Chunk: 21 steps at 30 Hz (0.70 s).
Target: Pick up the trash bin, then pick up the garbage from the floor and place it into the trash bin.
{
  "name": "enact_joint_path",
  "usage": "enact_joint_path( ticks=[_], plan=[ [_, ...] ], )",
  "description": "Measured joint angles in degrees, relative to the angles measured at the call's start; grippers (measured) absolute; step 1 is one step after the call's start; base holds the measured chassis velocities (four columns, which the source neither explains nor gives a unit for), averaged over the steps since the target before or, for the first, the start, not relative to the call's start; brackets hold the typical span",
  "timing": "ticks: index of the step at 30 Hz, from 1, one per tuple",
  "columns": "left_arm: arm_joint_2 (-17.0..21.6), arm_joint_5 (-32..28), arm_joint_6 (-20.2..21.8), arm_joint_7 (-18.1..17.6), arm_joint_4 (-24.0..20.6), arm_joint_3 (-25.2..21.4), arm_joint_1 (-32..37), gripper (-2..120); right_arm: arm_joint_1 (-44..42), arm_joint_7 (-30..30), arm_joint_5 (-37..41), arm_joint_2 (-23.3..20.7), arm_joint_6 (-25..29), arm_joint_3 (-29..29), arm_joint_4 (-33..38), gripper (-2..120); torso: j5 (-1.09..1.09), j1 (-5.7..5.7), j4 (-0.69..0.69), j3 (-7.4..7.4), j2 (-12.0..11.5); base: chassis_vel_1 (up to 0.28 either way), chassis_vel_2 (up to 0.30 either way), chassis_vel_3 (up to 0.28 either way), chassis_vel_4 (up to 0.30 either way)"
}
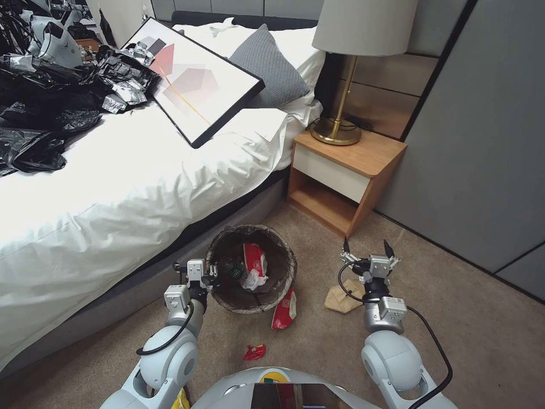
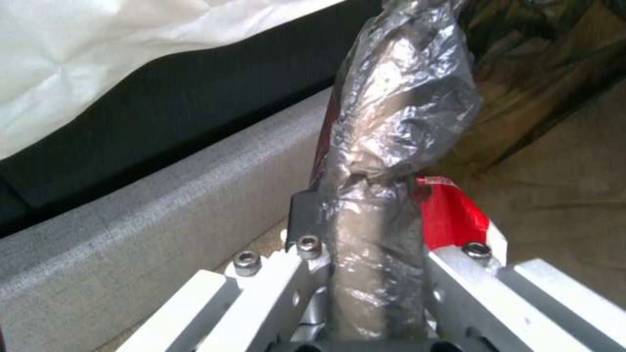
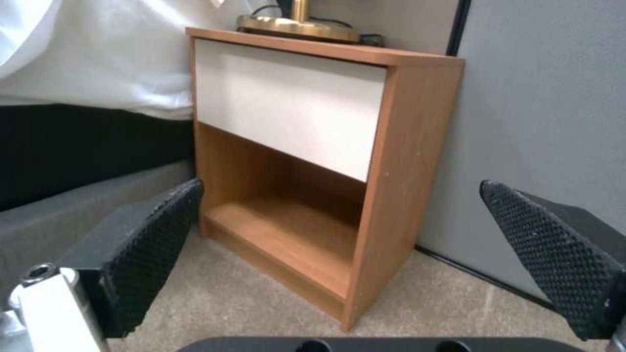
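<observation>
Beside the bed, the left end effector [image 1: 211, 271] is clamped on the rim of the round, dark-lined trash bin [image 1: 252, 276]; the right end effector [image 1: 367, 250] hovers spread apart above a brown paper bag [image 1: 340, 299].

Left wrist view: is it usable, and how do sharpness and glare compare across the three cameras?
Left wrist view: soft, glare on the liner at the trash bin rim gripped by the left gripper. Right wrist view: nightstand fairly sharp, near fingers slightly soft. Head view: sharp, evenly lit, straight edges bowed.
</observation>
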Motion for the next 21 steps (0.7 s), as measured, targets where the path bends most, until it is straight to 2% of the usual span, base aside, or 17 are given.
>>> enact_joint_path(
  ticks=[14,21],
  plan=[
    [0.0,0.0,0.0,0.1,0.1,0.3,-0.1,3,0.3,1.2,0.3,-0.5,-1.4,0.3,-0.3,100,0.00,0.00,0.01,-0.01,0.0,0.000,0.000,0.000,0.000],
    [0.1,0.0,-0.1,0.2,0.1,0.5,0.1,3,1.1,4.0,5.3,-1.7,-5.9,0.0,0.0,100,0.00,0.00,0.02,-0.01,0.0,0.000,0.000,0.000,0.000]
  ],
)
